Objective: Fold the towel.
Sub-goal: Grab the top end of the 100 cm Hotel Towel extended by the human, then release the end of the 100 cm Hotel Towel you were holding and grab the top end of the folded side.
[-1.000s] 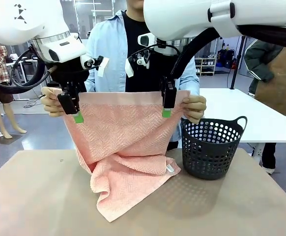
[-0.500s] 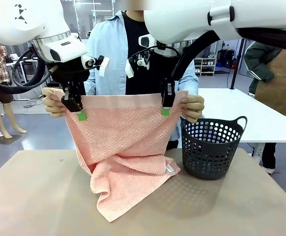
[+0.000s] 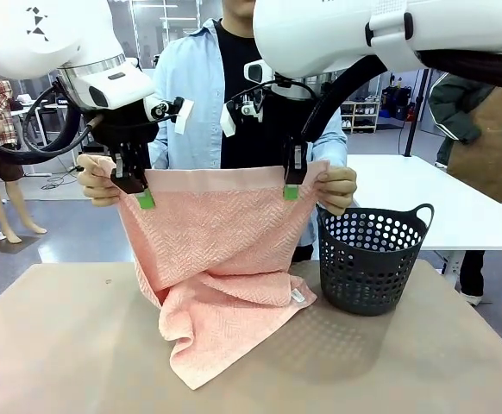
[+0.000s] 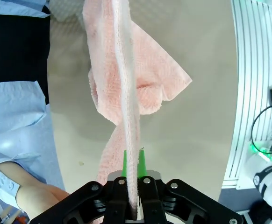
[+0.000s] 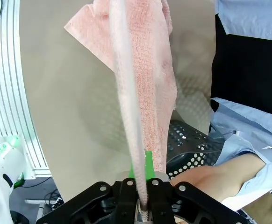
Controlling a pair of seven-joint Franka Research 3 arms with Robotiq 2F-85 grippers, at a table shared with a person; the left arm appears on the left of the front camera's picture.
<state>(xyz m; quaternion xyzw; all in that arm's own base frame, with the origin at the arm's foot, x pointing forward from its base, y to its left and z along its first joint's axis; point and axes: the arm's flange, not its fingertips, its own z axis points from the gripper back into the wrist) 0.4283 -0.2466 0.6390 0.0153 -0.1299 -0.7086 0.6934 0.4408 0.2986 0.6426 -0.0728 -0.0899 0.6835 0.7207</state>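
Over the table (image 3: 53, 345), the towel (image 3: 212, 233) hangs below both grippers, its lower end heaped. The left gripper (image 3: 139, 191) has just clamped its top edge and the right gripper (image 3: 292, 185) pinches it too, so the person's hands (image 3: 341, 185) alongside can probably release.

Tan bench (image 3: 53, 345) spreads across the bottom of the frame, and behind it at the right sits a white table (image 3: 406, 185). Glossy grey floor (image 3: 70, 237) shows at middle left, with shelving (image 3: 360, 115) far off, upper right.
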